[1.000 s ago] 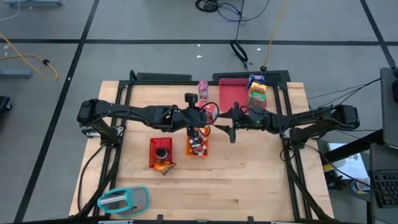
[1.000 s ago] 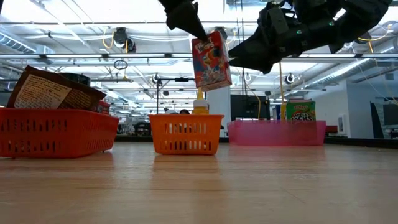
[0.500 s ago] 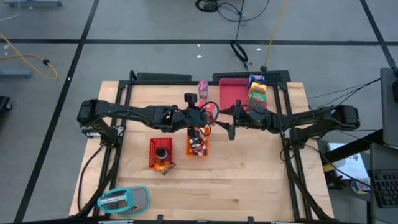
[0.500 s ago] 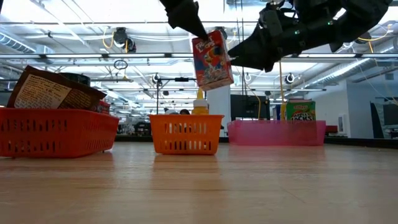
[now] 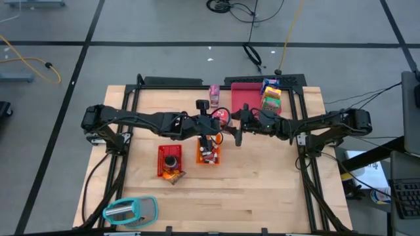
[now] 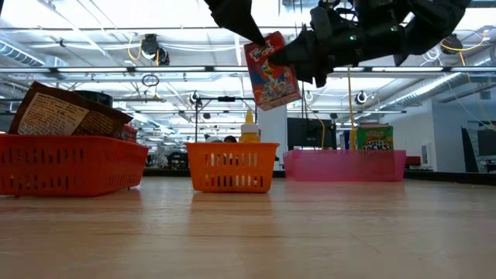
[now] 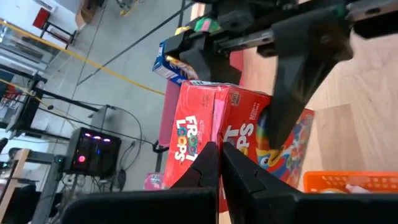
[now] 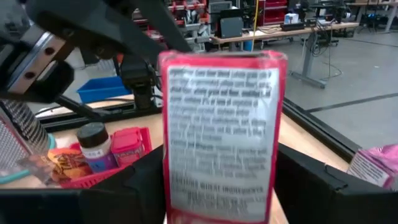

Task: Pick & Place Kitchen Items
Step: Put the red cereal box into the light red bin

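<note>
Left gripper (image 6: 249, 31) pinches the red cereal box (image 6: 272, 70) at top center of low view, above the orange bin (image 6: 232, 167). Right gripper (image 8: 217, 186), fingers wide, straddles the box w/o clamping.

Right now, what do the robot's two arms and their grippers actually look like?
Both arms are dark, nearly black, slim and jointed, with black cables along them. The left gripper ends in two thin, tapered dark fingers; the right gripper has the same kind of tapered dark fingers. A small green light shows on the right arm.

Two dark, jointed, cable-trailing arms (image 5: 151, 121)
</note>
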Robot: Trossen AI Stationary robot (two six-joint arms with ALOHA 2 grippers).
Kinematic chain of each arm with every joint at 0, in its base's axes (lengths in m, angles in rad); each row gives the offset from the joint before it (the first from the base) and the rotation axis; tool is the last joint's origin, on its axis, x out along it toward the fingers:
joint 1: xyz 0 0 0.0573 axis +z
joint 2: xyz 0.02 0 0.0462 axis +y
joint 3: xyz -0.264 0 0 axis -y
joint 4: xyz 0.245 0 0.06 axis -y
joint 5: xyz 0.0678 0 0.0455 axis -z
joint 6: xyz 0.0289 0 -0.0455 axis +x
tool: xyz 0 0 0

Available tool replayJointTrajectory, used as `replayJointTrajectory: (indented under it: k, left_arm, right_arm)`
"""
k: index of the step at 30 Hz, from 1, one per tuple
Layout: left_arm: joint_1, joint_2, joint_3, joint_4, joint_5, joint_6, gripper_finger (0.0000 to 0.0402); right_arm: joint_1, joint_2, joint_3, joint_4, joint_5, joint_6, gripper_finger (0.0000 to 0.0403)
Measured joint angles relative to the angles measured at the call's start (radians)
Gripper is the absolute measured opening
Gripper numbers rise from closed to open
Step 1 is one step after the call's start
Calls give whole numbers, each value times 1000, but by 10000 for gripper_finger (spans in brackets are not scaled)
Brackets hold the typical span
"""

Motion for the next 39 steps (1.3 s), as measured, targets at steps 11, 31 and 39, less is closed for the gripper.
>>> replayJointTrajectory:
  k: [11,31,39]
  left_arm:
    - [0,0,-4,-16,8,-54,0]
    - [-1,-79,-7,-225,-177,-267,62]
    - [-50,-91,-7,-346,-78,-387,63]
  right_arm:
    - [0,1,7,-16,0,-15,113]
    - [-71,-159,5,-218,42,-67,113]
    - [-206,-162,-5,-224,44,-75,113]
